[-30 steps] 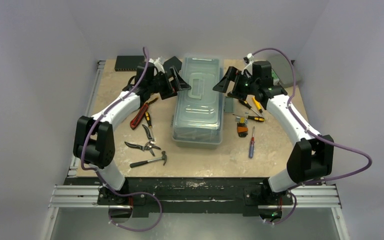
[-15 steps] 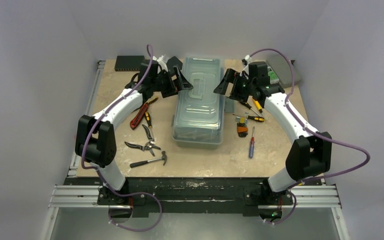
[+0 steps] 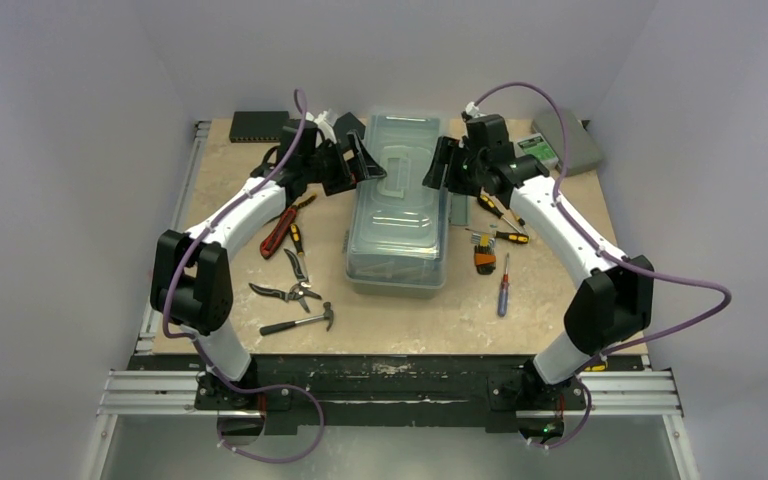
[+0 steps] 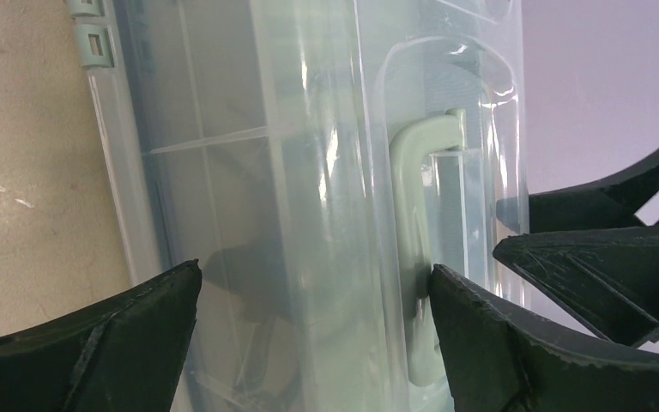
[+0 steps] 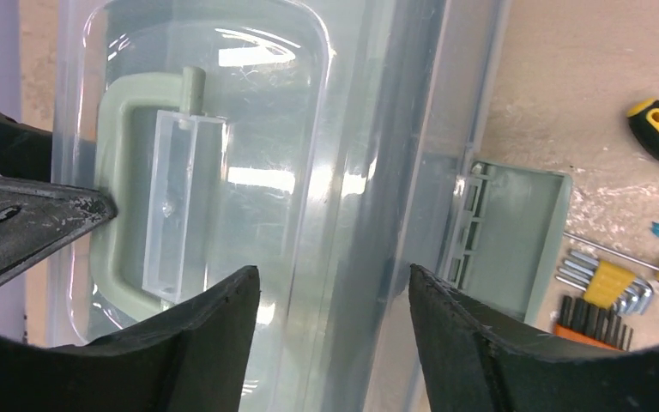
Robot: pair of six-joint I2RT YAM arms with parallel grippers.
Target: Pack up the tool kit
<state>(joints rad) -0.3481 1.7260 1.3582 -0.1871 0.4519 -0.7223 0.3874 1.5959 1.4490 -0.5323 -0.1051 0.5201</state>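
Sage-green toolbox (image 3: 395, 278) sits mid-table (image 3: 410, 325), long axis running near to far, translucent lid (image 3: 400, 235) shut. Left gripper (image 3: 368, 160) hovers at the lid's left side by the top handle (image 3: 397, 172), jaws spread wide, holding nothing. Right gripper (image 3: 438, 166) is opposite at the lid's right side, jaws partly apart over the lid's right ridge, no grip seen. Pliers (image 3: 285, 293) and hammer (image 3: 300, 321) lie left of the box. Screwdriver (image 3: 503, 285) and hex keys (image 3: 484, 255) lie right of it.
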